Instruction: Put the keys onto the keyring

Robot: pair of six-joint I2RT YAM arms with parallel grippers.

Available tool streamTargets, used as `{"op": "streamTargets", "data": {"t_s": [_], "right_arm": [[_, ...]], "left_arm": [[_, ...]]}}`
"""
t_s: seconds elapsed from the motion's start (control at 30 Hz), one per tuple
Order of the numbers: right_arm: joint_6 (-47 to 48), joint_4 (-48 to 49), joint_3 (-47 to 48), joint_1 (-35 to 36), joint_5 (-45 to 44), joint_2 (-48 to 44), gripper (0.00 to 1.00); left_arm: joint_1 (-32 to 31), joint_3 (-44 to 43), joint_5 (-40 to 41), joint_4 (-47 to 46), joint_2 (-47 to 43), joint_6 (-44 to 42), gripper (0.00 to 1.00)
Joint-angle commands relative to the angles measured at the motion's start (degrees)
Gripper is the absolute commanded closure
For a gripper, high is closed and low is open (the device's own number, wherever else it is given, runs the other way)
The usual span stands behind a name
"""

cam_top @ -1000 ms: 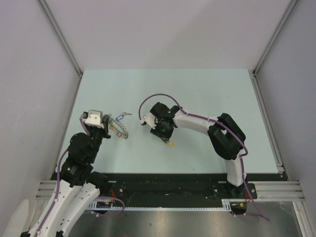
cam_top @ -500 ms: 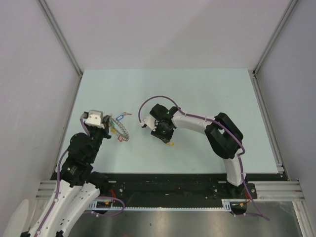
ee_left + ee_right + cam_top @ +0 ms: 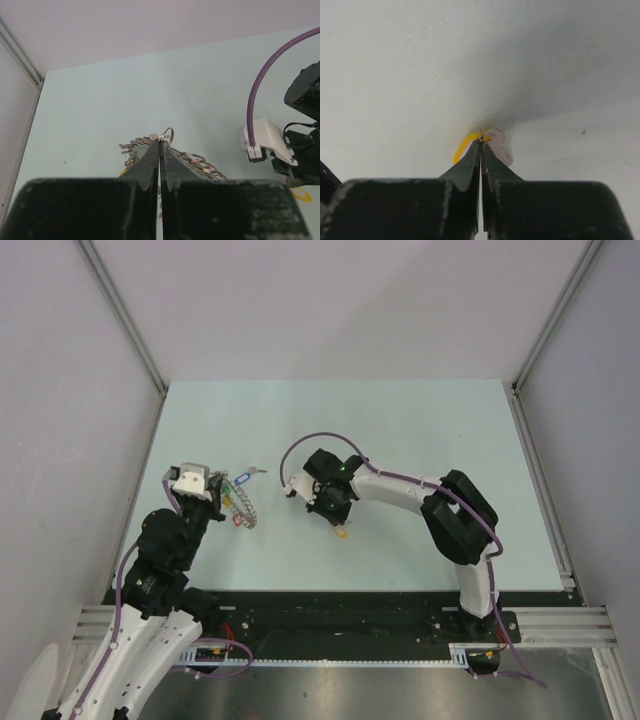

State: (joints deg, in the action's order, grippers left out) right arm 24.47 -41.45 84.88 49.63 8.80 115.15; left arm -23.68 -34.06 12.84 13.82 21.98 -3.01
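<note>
Your right hand (image 3: pixel 480 141) barely shifted this last second — pinching the yellow-tagged key (image 3: pixel 462 148) on the table (image 3: pixel 395 75); left hand (image 3: pixel 159 143) clamps the keyring (image 3: pixel 200 161) — threading not begun.

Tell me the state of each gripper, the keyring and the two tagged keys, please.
left gripper: shut on the keyring.
right gripper: shut on the yellow key.
keyring: held at its edge, fringed with small keys.
yellow key: pinched at the fingertips, away from the keyring.
blue key: free of both grippers, beside the keyring; joined or not, cannot tell.
</note>
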Motion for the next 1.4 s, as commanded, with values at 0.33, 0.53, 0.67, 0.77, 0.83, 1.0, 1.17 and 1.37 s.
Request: {"op": "streamTargets", "data": {"t_s": [0.33,0.53,0.67,0.77,0.83,1.0,1.17,1.37], "right_arm": [[-5.4,20.3,-15.1,-0.2,-3.1,-32.8,1.00],[-10.6,26.9,-21.1,-1.7,0.2,-45.4,1.00],[-11.9,27.3,-22.5,-3.0,0.9,-50.5,1.00],[-11.9,29.5,-25.2,-3.2,0.6,-55.4,1.00],[-11.6,30.9,-26.4,-3.2,-0.8,-58.5,1.00],[-10.5,32.8,-28.8,-3.7,-2.8,-61.7,1.00],[-9.0,35.1,-29.9,-3.8,2.9,-63.0,1.00],[-7.0,36.7,-29.9,-3.7,6.2,-61.7,1.00]], "left_arm": [[0.6,-2.2,-29.0,-9.4,4.4,-4.7,1.00],[0.5,-8.2,-43.1,-10.3,14.1,-4.8,1.00],[0.3,-11.8,-48.3,-13.0,19.2,-5.1,1.00],[0.3,-14.3,-52.6,-15.8,22.9,-6.3,1.00],[0.2,-16.2,-55.9,-17.2,25.6,-7.4,1.00],[0.0,-18.4,-61.8,-20.5,29.9,-9.3,1.00],[-0.4,-17.9,-67.7,-23.1,32.2,-10.5,1.00],[-0.8,-14.0,-69.4,-28.9,32.5,-8.1,1.00]]}}
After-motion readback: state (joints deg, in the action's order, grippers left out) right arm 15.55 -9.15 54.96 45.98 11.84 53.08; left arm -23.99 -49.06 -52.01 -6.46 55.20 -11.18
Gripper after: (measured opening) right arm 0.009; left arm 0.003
